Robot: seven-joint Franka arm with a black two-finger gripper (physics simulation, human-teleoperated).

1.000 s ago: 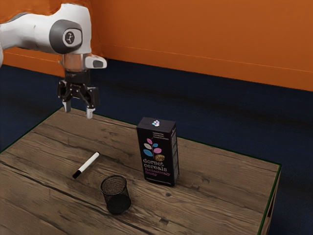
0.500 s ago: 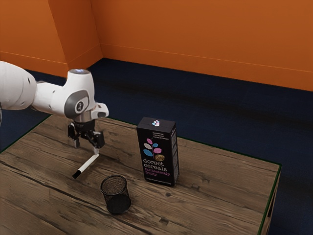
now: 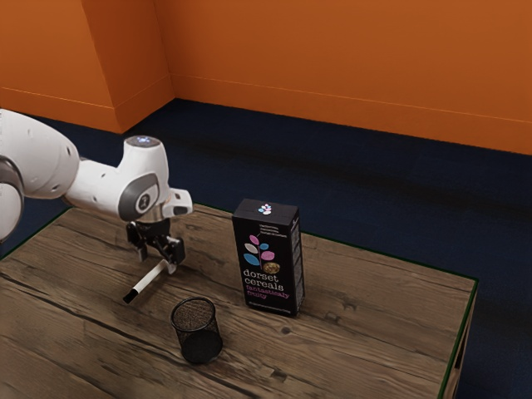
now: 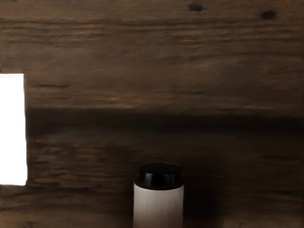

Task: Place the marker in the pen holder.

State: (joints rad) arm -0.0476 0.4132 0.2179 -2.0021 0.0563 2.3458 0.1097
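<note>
My gripper (image 3: 157, 263) is low over the table in the exterior view, open, its two fingers standing apart at the far end of the marker (image 3: 150, 281). The marker is white with a black end that points toward the exterior view's lower left. In the wrist view the marker (image 4: 158, 206) lies just under my hand, with a short black tip at its other end. The pen holder (image 3: 197, 331), a black mesh cup, stands upright on the table, apart from the marker and nearer the camera. Exact contact between fingers and marker is hard to see.
A tall black cereal box (image 3: 268, 259) stands behind the pen holder, toward the exterior view's right. The wooden table (image 3: 357, 341) has its far edge behind the box. A bright white block (image 4: 12, 129), unidentified, is at the wrist view's border.
My hand has come down from high above the table's far side to the marker, shifting toward the exterior view's right at the end. Marker, holder and box look unmoved.
</note>
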